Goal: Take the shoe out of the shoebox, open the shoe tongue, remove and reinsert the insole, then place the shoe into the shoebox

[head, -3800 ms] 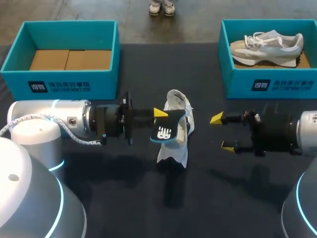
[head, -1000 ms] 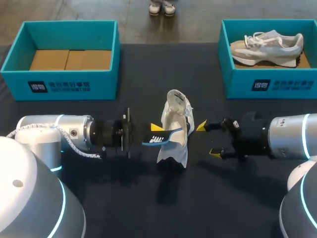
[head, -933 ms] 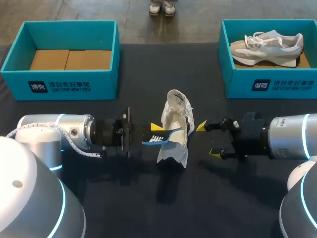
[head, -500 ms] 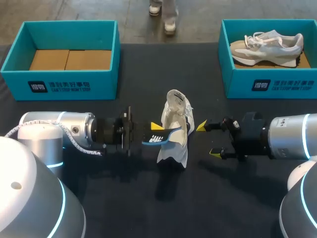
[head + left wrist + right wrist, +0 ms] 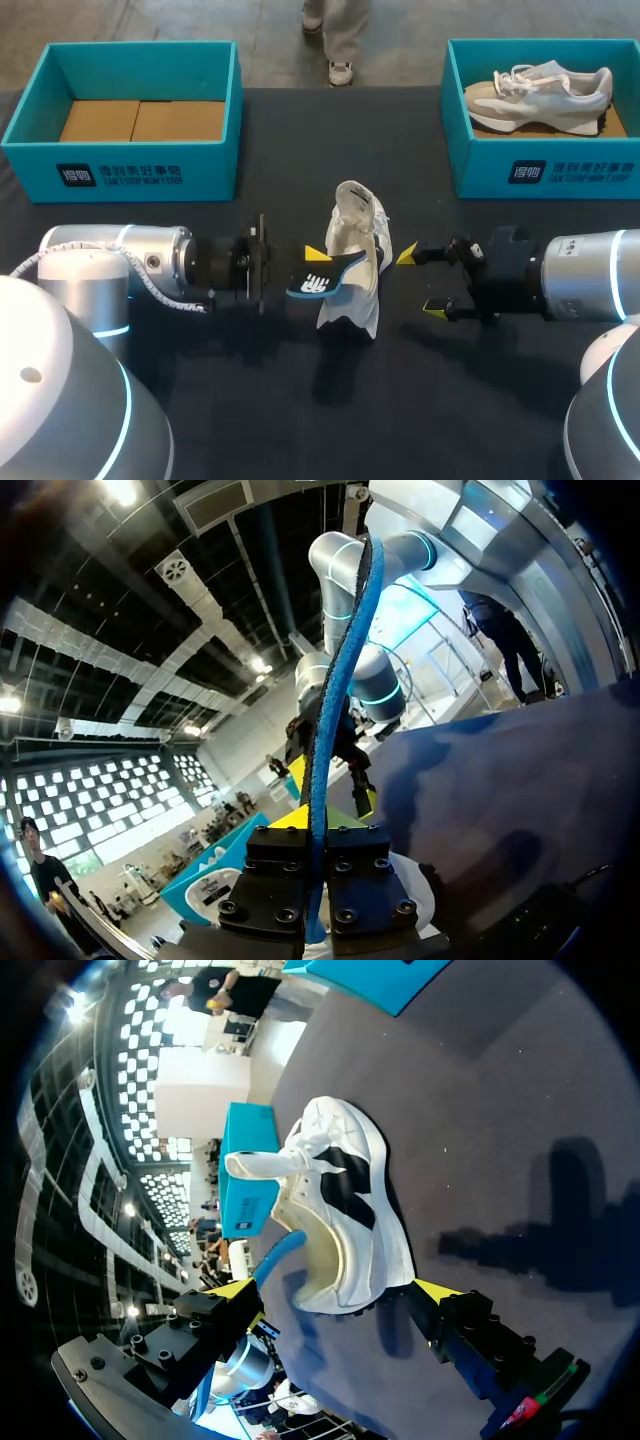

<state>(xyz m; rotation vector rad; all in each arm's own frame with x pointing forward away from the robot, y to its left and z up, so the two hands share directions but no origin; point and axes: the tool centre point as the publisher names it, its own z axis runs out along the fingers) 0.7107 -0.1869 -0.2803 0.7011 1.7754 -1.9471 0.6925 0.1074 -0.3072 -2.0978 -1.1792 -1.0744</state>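
A white shoe (image 5: 357, 262) with black side marks stands upright in the middle of the black table. My left gripper (image 5: 318, 262) is shut on a blue-edged black insole (image 5: 322, 277), whose far end meets the shoe's opening. In the left wrist view the insole (image 5: 332, 690) stands edge-on between the fingers of that gripper (image 5: 306, 818). My right gripper (image 5: 418, 281) is open just right of the shoe. In the right wrist view the shoe (image 5: 345, 1215) lies just ahead of this gripper (image 5: 335, 1292), and the insole (image 5: 283, 1253) curves into its opening.
An empty teal shoebox (image 5: 120, 172) stands at the back left. A second teal box (image 5: 550, 172) at the back right holds a grey-and-white shoe (image 5: 540, 88). Bare black tabletop lies in front of the shoe and between the boxes.
Over the last second the left gripper has turned the insole slightly, showing more of its printed face. The right gripper moved lower and closer to the shoe earlier, and the shoe has stayed in place.
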